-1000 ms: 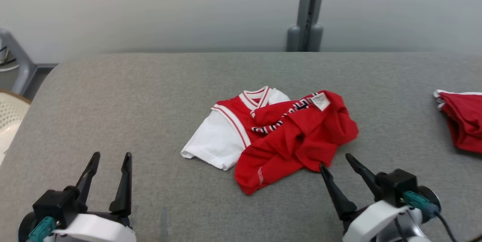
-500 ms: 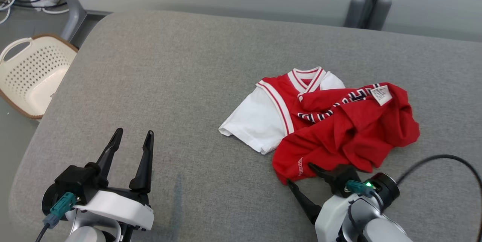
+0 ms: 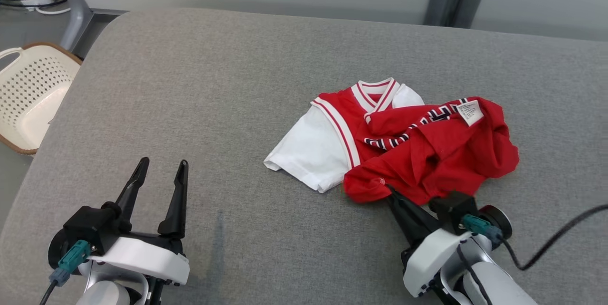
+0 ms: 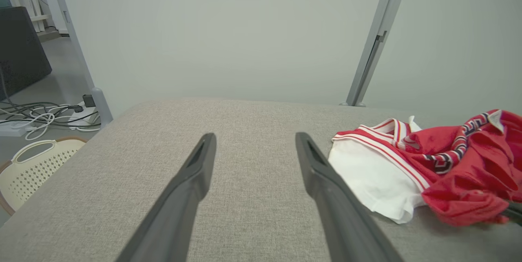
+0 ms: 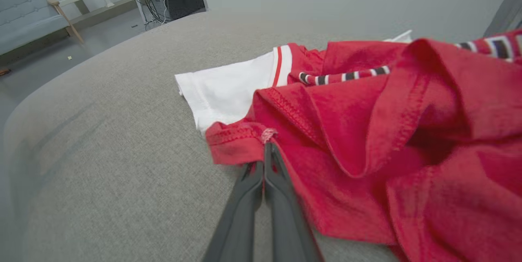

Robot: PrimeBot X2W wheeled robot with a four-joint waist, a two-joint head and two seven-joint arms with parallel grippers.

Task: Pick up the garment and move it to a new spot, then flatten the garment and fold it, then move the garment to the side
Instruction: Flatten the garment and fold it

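1. The garment [image 3: 403, 153], a red and white shirt, is lying crumpled on the grey surface [image 3: 190, 81]. It is sitting right of the middle and away from every edge. Its red body is bunching over itself, while one white sleeve [image 3: 308, 153] is spreading flat toward the left edge.
2. The right tool [image 3: 388, 187] is reaching in low from the near edge. Its two fingers are pressing tightly together on the stitched red hem [image 5: 244, 133] at the near left corner of the heap, so the tool is gripping the garment.
3. That corner is probably being taken because it is lying free at the edge of the heap and is giving a firm, doubled layer to pinch.
4. The gripped corner is raised only a little and the rest of the cloth is resting on the surface, so I judge the pick-up is only just beginning.
5. The left tool [image 3: 162, 162] is hovering over the near left part of the surface, well apart from the garment. Its fingers are standing wide apart and holding nothing. It is likely waiting to take a second corner.
6. A pale basket [image 3: 28, 96] is sitting on the floor beyond the left edge.
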